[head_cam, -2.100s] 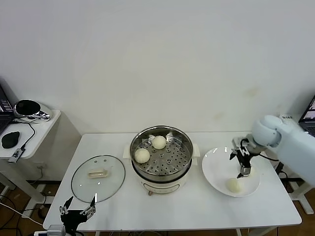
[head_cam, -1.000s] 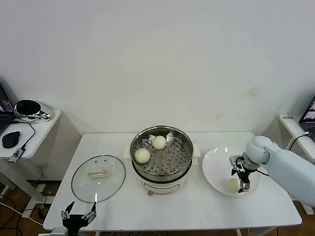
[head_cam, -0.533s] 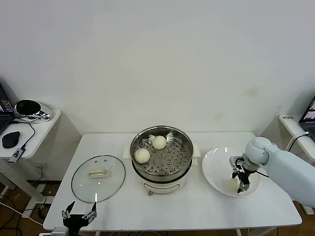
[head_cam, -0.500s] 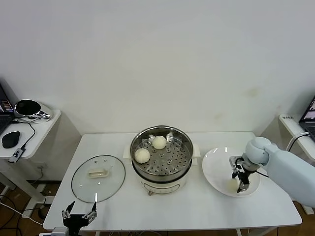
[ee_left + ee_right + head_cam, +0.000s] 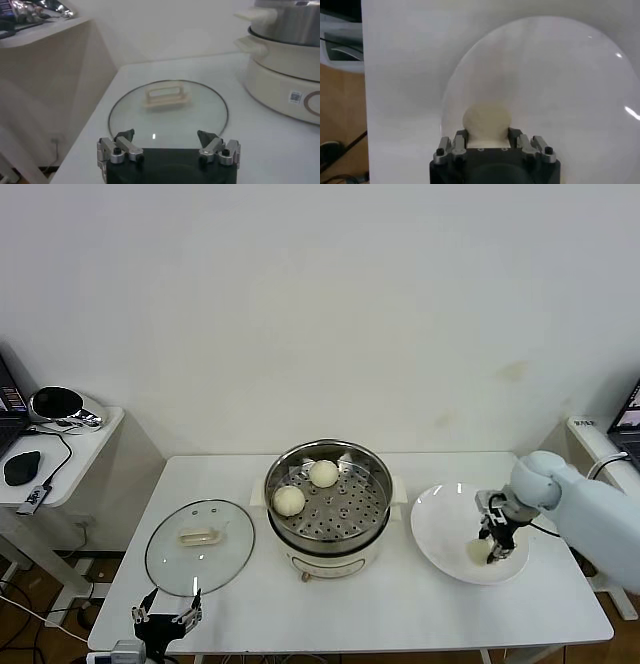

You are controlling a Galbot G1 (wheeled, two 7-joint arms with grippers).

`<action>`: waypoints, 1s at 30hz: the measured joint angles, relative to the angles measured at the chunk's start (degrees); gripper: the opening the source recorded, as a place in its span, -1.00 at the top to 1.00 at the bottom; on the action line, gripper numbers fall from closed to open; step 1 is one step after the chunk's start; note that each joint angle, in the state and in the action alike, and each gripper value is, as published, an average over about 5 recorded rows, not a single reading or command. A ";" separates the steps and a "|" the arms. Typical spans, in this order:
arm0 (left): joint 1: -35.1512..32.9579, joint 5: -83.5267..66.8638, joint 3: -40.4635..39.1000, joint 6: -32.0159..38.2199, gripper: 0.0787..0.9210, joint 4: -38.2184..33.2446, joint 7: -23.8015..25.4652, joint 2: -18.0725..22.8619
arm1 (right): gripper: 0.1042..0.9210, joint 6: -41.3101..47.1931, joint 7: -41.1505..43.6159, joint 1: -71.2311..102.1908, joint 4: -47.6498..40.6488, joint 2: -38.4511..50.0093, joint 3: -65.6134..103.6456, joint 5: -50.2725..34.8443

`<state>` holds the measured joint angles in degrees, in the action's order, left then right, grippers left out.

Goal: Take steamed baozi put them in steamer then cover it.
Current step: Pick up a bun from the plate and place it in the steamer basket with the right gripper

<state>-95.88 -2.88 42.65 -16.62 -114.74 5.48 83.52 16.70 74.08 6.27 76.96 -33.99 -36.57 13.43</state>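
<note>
Steel gleams at the middle of the white counter [image 5: 400, 609]: the steamer [image 5: 328, 504] sits uncovered on its cream base, and two steamed baozi [image 5: 322, 473] [image 5: 288, 500] rest on the perforated tray, toward its far and left side. Right of the steamer lies a white plate [image 5: 440, 529], near it but not touching, and on the plate's right half sits a third bun [image 5: 477, 551]. The right gripper [image 5: 494, 542] is down over that bun, jaws clenched on its two sides; the right wrist view shows the bun [image 5: 486, 121] pinched between the fingers [image 5: 459, 141] just above the plate [image 5: 560, 75]. Nothing stands between the plate and the steamer.

Left of the steamer the cover [image 5: 199, 546] lies flat on the counter, cream handle up, its rim just beside the steamer's base. The left gripper [image 5: 165, 619] hangs at the counter's near edge, in front of the cover, jaws spread wide and holding nothing; its wrist view looks across the glass cover [image 5: 168, 112] to the steamer's base [image 5: 285, 75].

Well left of the steamer, a side table [image 5: 85, 446] carries a black mouse [image 5: 20, 467] and a cable.
</note>
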 measured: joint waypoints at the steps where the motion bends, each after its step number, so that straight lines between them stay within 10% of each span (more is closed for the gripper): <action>1: 0.18 0.09 0.02 0.09 -0.77 0.13 -0.13 0.02 | 0.01 0.08 0.14 -1.59 0.33 0.22 -0.95 -0.72; 15: 1.75 0.46 1.14 1.18 -0.77 -0.14 -1.41 -0.13 | 0.01 -2.34 3.46 -31.91 -0.65 -5.88 -17.59 -17.50; 30: 0.61 0.21 1.58 1.09 -0.77 -2.48 -0.92 0.17 | 0.01 -27.91 2.68 -42.86 -1.76 -19.63 -26.55 -26.56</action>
<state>-95.28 -2.67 44.23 -15.53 -117.22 4.56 83.69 -11.22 76.76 -36.59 75.20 -53.62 -63.12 -13.13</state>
